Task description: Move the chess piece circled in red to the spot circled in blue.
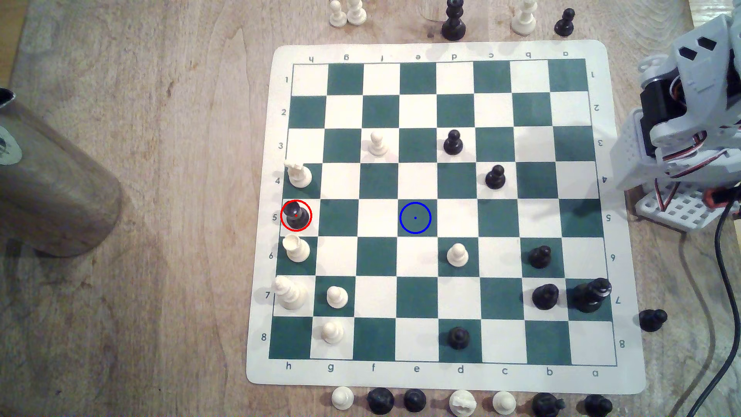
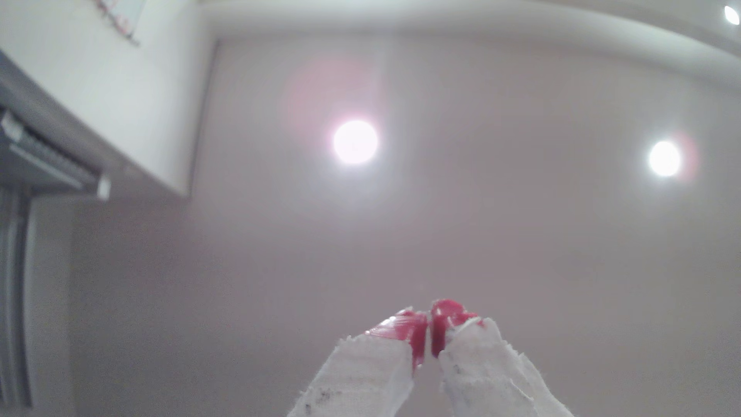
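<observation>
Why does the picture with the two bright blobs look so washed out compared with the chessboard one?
In the wrist view two ceiling lights flare with pinkish halos, hazing everything, and the shut gripper is soft. The exterior view is evenly lit: the red-circled piece casts only a faint shadow.

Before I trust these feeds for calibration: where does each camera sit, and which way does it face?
Exterior view: overhead, looking almost straight down on the chessboard; the black piece ringed in red and the blue-ringed green square lie in one row; the folded arm shows at this view's right edge.
Wrist view: on the arm, tilted up at a ceiling with two lamps; the gripper shows red-tipped fingers together, holding nothing.
Shared: only the arm's own body; no board in the wrist view.
</observation>
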You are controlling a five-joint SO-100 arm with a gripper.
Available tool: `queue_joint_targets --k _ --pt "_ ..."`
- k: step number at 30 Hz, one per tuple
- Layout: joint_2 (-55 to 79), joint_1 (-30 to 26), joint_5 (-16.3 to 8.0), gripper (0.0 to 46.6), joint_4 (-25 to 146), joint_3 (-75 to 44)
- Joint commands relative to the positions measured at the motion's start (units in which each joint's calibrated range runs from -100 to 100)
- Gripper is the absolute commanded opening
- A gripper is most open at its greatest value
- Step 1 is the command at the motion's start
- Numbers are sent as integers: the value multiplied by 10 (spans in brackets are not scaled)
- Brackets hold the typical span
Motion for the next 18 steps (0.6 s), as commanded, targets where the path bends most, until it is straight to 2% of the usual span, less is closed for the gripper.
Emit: queue_joint_targets --k 1,7,12,18 --pt "0 -10 1 2 19 14" --pt "0 -20 1 2 49 14" --pt "1 -57 1 2 242 6" --pt "1 -78 -2 2 678 -146"
